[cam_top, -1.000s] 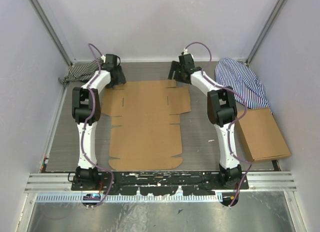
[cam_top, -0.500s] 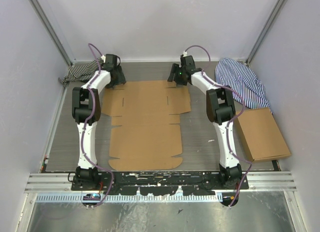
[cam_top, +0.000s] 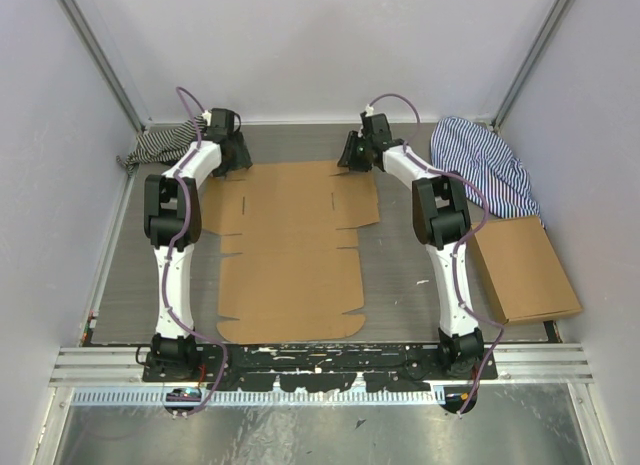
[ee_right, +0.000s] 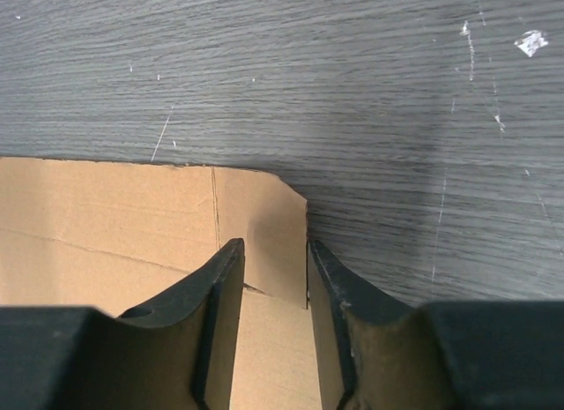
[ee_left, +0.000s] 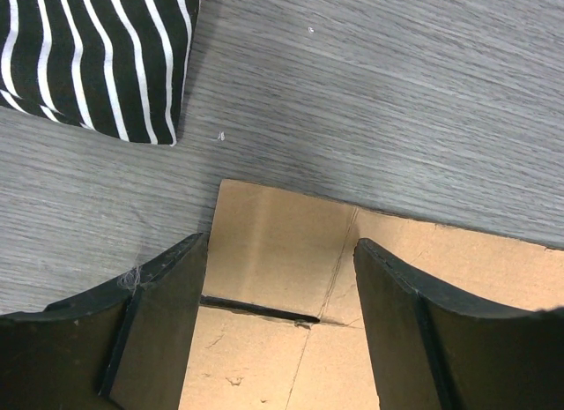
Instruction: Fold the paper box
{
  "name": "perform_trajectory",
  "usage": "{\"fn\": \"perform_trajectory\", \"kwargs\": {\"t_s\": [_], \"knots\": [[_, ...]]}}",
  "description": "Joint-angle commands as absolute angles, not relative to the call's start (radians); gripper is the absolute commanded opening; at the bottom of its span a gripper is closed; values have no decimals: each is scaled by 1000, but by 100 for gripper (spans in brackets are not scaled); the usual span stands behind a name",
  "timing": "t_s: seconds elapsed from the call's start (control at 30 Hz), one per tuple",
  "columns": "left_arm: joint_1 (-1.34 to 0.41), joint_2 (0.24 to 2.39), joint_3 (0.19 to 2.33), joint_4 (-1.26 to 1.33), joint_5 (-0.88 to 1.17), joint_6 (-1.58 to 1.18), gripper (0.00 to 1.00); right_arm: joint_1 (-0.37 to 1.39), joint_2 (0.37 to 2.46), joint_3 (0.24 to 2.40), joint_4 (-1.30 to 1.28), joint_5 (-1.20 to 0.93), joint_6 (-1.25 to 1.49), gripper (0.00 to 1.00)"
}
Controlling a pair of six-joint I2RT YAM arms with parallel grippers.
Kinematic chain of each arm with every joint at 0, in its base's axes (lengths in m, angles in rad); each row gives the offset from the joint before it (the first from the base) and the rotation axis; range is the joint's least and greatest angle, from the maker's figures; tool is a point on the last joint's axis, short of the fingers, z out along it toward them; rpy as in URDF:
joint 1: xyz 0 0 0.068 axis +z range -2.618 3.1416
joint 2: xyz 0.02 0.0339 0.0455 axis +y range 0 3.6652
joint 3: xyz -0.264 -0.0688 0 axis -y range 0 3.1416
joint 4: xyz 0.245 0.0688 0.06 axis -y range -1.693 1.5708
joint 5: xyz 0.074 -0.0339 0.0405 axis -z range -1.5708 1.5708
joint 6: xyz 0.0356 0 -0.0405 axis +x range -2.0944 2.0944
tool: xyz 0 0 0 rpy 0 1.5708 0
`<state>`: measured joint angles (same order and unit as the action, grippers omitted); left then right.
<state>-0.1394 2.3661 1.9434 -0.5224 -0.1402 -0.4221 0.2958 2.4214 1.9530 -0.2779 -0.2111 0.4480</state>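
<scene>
The paper box (cam_top: 290,245) is a flat brown corrugated die-cut sheet with flaps and slits, lying on the grey table between the arms. My left gripper (cam_top: 232,157) is open over the sheet's far left corner. In the left wrist view its fingers (ee_left: 280,242) straddle the corner flap (ee_left: 273,251) and a slit. My right gripper (cam_top: 350,155) is at the sheet's far right corner. In the right wrist view its jaws (ee_right: 271,244) stand narrowly apart, straddling the small corner flap (ee_right: 264,216), with the right finger along the flap's edge.
A black-and-white striped cloth (cam_top: 160,143) (ee_left: 97,57) lies at the far left, just beyond the left gripper. A blue striped cloth (cam_top: 485,165) lies at the far right. A closed cardboard box (cam_top: 522,270) lies right of the right arm. Walls enclose the table.
My right gripper has moved left and down onto the sheet's far right corner. The left arm has not moved.
</scene>
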Motion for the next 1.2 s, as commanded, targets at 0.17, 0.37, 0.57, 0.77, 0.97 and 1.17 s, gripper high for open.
{"fn": "perform_trajectory", "kwargs": {"t_s": [0.17, 0.37, 0.57, 0.77, 0.97, 1.17], "knots": [[-147, 2364, 1898, -600, -100, -437, 74, 320, 2375, 1991, -227, -262, 448, 20], [-147, 2310, 1893, -614, -103, -439, 74, 322, 2365, 1998, -273, -226, 426, 1], [-147, 2232, 1856, -613, -71, -456, 76, 323, 2241, 1893, -275, -167, 359, 1], [-147, 2090, 1709, -520, -56, -477, 77, 322, 2104, 1773, -247, -118, 307, 1], [-147, 2011, 1646, -461, -25, -477, 78, 322, 2007, 1676, -196, -153, 291, 1], [-147, 1985, 1641, -448, -22, -462, 79, 322, 1898, 1560, -117, -152, 288, 1]]}}
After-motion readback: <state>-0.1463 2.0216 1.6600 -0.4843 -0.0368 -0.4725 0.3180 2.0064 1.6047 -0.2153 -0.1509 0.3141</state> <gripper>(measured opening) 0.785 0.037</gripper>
